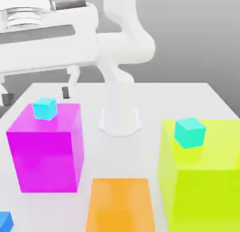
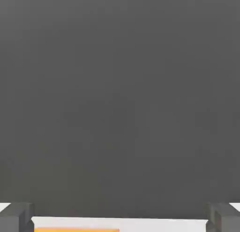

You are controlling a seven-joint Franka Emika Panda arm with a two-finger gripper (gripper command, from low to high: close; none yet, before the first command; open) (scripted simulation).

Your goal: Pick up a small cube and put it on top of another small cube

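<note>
Cube (image 1: pixel 5 221) sitting at counter's (image 1: pixel 187 97) near corner: light, rigid, likely slick; grip opposite flat faces. End effector (image 2: pixel 120 219) spread wide, holding nothing.

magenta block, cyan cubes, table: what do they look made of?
Simulator render, so only a guess. Magenta block: glossy, slightly see-through plastic or acrylic look, with flat saturated faces and soft sheen. Cyan cubes: matte solid plastic look, uniform colour, no grain. Table: smooth white laminate-like surface, with faint reflections near the blocks.
</note>
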